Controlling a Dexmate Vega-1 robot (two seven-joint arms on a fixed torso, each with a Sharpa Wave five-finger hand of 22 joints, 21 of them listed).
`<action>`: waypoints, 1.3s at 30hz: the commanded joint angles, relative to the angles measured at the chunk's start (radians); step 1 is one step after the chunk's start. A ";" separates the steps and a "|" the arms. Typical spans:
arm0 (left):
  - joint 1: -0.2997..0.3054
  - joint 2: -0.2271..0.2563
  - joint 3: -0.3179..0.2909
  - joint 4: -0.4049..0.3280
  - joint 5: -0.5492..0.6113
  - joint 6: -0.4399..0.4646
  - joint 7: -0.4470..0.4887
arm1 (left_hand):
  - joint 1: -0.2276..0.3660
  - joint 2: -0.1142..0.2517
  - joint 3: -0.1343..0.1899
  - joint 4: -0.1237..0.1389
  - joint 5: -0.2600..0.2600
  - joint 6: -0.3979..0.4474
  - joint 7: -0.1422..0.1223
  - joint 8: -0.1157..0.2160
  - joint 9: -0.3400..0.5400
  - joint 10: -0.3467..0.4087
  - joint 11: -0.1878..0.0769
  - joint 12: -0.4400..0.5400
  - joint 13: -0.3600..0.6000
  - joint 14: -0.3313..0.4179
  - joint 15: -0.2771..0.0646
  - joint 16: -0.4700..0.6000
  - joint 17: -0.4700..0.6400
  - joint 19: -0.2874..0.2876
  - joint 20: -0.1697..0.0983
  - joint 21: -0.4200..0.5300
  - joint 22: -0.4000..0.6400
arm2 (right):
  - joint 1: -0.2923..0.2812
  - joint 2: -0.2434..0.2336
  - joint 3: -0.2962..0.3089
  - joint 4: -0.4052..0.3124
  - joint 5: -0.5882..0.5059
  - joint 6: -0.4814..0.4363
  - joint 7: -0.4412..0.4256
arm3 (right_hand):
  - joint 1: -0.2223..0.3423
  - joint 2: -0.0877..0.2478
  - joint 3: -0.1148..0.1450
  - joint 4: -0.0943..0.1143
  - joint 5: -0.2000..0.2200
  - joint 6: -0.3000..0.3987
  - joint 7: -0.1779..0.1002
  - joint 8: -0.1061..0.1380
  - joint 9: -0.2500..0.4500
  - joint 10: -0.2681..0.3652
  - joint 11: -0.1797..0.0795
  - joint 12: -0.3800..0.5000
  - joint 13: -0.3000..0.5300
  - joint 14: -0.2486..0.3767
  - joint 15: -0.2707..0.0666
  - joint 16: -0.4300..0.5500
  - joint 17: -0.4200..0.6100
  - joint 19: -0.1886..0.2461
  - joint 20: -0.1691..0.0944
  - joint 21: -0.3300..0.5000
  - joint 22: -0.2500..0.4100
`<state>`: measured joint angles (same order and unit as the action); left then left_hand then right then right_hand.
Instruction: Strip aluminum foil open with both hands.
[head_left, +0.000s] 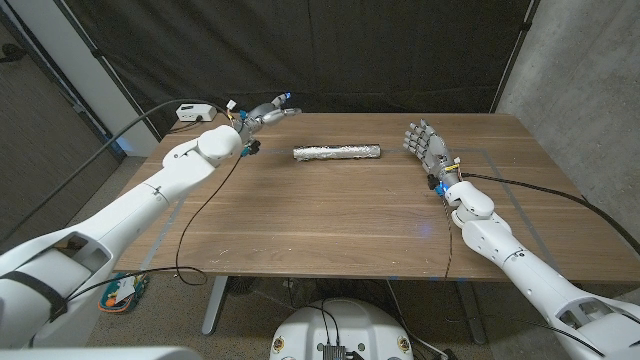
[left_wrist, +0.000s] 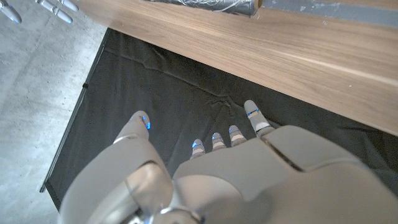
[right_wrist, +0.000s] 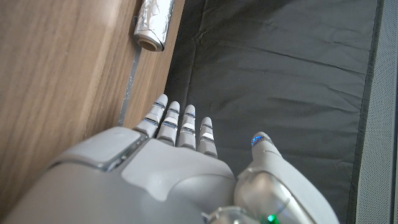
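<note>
The left robot hand (head_left: 262, 113) is seen near the counter's far left corner, its fingers (left_wrist: 252, 116) extended and apart with nothing held. The right robot hand (head_left: 426, 143) is raised on its edge over the counter's right part, fingers (right_wrist: 176, 123) straight and spread, and nothing is held there either. Between the two, the foil roll (head_left: 338, 152) is laid lengthwise on the wooden counter (head_left: 330, 225), towards the far side, apart from both robot hands. A dark curtain (head_left: 330, 50) is hung behind the counter. A white box (head_left: 192, 112) with a cable is placed on the far left corner.
</note>
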<state>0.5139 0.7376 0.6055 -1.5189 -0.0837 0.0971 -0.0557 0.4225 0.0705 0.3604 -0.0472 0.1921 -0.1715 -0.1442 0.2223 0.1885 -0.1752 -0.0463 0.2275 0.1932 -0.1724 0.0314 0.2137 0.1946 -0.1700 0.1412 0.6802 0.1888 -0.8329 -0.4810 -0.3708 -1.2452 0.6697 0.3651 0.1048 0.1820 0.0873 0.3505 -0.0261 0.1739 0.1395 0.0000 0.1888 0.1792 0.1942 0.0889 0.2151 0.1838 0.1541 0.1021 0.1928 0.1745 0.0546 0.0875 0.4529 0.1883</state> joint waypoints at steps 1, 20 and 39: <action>-0.102 -0.009 0.062 0.028 0.104 0.009 -0.098 | 0.004 0.002 -0.002 -0.006 -0.002 -0.125 0.009 0.003 0.006 -0.109 -0.004 0.003 0.006 0.003 -0.018 0.016 0.005 -0.167 -0.004 0.005 0.002 | 0.010 0.013 -0.001 0.025 0.005 0.019 0.015 | -0.006 0.005 0.008 0.001 0.005 0.011 -0.003 0.004 0.004 0.007 -0.002 0.006 0.003 0.011 0.004 0.003 0.006 0.003 0.008 0.000 0.003; -0.239 -0.039 0.154 0.078 0.237 0.012 -0.263 | 0.110 -0.025 0.010 -0.075 0.007 0.137 0.007 0.067 0.000 0.117 -0.032 0.051 0.001 0.146 -0.044 0.026 -0.002 0.020 -0.011 0.042 -0.005 | 0.026 0.027 -0.004 0.056 0.004 0.034 0.025 | -0.009 0.008 0.010 0.001 0.006 0.034 -0.001 0.011 0.005 0.029 0.003 0.012 0.004 0.027 0.006 0.006 0.006 0.010 0.012 -0.003 0.004; -0.331 -0.063 0.238 0.071 0.361 0.072 -0.428 | 0.201 -0.043 0.023 -0.107 0.019 0.259 0.020 0.078 -0.004 0.236 -0.043 0.055 -0.003 0.248 -0.070 0.033 -0.007 0.098 -0.015 0.043 -0.008 | 0.011 0.019 0.003 0.040 0.009 0.033 0.021 | -0.008 0.011 0.015 -0.003 0.008 0.051 0.003 0.013 0.005 0.053 0.007 0.019 0.004 0.044 0.003 0.007 0.006 0.014 0.016 -0.007 0.004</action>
<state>0.2510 0.6936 0.7825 -1.4444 0.2095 0.1245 -0.3871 0.6145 0.0256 0.3771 -0.1522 0.2075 0.0807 -0.1248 0.3000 0.1812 0.0538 -0.0894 0.2787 0.1904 0.0680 -0.0359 0.2442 0.1858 -0.0785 0.1251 0.7161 0.1813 -0.8131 -0.4564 -0.3729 -1.1957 0.6743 0.3982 0.1271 0.1778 0.0914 0.3604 -0.0275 0.1778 0.1808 0.0055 0.1965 0.1791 0.2389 0.0942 0.2305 0.1837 0.1909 0.1067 0.1928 0.1793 0.0638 0.0965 0.4474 0.1882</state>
